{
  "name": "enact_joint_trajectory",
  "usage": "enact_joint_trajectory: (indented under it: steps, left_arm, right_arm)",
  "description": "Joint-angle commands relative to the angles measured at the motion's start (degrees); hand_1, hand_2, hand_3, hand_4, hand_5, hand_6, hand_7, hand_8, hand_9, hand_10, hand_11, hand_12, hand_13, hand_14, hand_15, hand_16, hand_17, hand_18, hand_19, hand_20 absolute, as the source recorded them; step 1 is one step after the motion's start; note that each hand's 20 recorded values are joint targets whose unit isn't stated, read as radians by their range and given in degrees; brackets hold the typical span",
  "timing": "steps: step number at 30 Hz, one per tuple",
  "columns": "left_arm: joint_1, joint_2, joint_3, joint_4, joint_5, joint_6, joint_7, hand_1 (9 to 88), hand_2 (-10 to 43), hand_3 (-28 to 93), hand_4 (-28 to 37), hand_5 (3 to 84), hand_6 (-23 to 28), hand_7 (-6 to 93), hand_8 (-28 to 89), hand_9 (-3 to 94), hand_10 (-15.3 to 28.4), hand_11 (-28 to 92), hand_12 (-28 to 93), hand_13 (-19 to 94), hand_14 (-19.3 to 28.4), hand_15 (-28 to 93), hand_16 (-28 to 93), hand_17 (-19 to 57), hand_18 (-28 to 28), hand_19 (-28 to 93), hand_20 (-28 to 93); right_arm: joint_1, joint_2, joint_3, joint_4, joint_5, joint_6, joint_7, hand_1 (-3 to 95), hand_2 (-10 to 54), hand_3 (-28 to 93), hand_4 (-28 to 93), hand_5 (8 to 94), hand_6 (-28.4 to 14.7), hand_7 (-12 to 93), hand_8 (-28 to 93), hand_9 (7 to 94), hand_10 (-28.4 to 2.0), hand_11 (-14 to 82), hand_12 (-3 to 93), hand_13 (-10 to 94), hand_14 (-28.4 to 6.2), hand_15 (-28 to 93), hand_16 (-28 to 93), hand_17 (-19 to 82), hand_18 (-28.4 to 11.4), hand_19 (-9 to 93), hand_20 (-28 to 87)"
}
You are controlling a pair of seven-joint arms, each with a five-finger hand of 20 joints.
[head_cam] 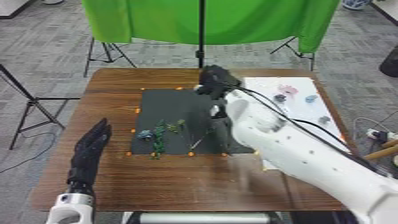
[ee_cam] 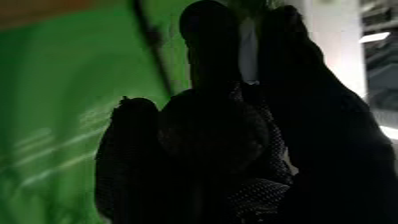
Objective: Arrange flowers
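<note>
Nearest me, my left robot hand (head_cam: 87, 150) lies over the left side of the worktop (head_cam: 151, 185), open, fingers straight, holding nothing. Beside it on the dark mat (head_cam: 160, 102) is a long green sprig (head_cam: 159, 139), with a blue flower (head_cam: 145, 134) to its left and a smaller sprig (head_cam: 175, 127) to its right. A thin pale stem (head_cam: 202, 140) lies farther right.

Beyond them, by my right arm, I see a small pale-and-dark thing (head_cam: 216, 111); I cannot tell whether it is a container or what, if anything, it might hold. The white board (head_cam: 266, 82) on the right carries a pink flower (head_cam: 287, 90) and three greyish ones, partly beyond my arm.

My right robot hand (head_cam: 216, 82) is at the mat's far edge. It is nearly closed; whether it has hold of a stem, I cannot tell.

I judge I am moving this hand fast above the mat, not picking or placing a flower there. I should grip low on the stem, lightly, keep the petals free, and lift my forearm well up before swinging away, or it may sweep the board's flowers aside.
</note>
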Motion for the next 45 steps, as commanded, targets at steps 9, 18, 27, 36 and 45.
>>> enact_joint_trajectory:
  steps: [9,18,27,36,45]
  left_arm:
    - [-1.4,0.6,1.59,1.01,0.47,-0.95,0.35,31.6,-9.5,62,-18.4,33.4,5.3,4.0,-4,31.3,9.6,7,15,24,12.2,5,4,0.3,10.7,0,15]
    - [-1.5,0.81,1.98,1.04,0.44,-1.18,0.56,31.5,-9.5,62,-18.5,33.4,5.3,3.8,-4,31.3,9.7,7,15,24,12.3,5,4,0.2,10.7,0,15]
    - [-1.4,0.8,1.86,1.2,0.48,-1.94,0.7,31.4,-9.5,61,-18.4,33.3,5.2,3.6,-4,31.3,9.7,7,15,24,12.4,5,4,0.2,10.6,0,15]
    - [-1.5,0.92,1.88,1.24,0.54,-2.33,0.25,31.3,-9.5,61,-18.3,33.1,5.2,3.5,-4,31.1,9.6,7,15,24,12.4,5,4,0.1,10.8,0,15]
    - [-1.6,1.04,1.92,1.19,0.73,-2.78,-0.43,31.3,-9.5,61,-18.2,32.9,5.1,3.5,-4,31.2,9.6,7,15,24,12.5,5,4,0.1,10.8,0,15]
  right_arm:
    - [3.1,-15.0,-6.3,10.8,0.7,-4.2,0.6,62.9,-9.5,51,-14,80.8,-0.7,19,13,91.4,-9.1,13.4,38.8,94,-1.6,56,32,70,-7.8,93,51]
    - [3.4,-17.2,-6.6,15.6,-0.9,-4.2,-0.1,61.9,-9.5,52,-15,80.2,-0.6,19,12,90.7,-8.8,11.5,39.2,94,-1.6,55,33,69,-8.0,93,51]
    - [3.3,-17.0,-6.6,15.4,0.3,-4.9,-0.1,56.3,-9.5,45,-12,76.8,-0.8,16,10,85.9,-10.9,20.2,28.4,94,-2.2,52,36,68,-8.4,93,50]
    - [3.7,-16.2,-7.1,13.6,-1.0,-5.5,0.1,43.1,-9.5,60,-19,72.4,0.3,17,-8,84.8,-12.3,23.0,23.2,93,-2.5,52,36,68,-8.6,93,49]
    - [4.3,-14.7,-6.5,11.6,-1.0,-4.2,0.4,39.8,-9.5,58,-21,67.4,-0.3,14,-9,84.6,-12.9,22.9,23.0,94,-2.7,51,36,68,-8.9,93,48]
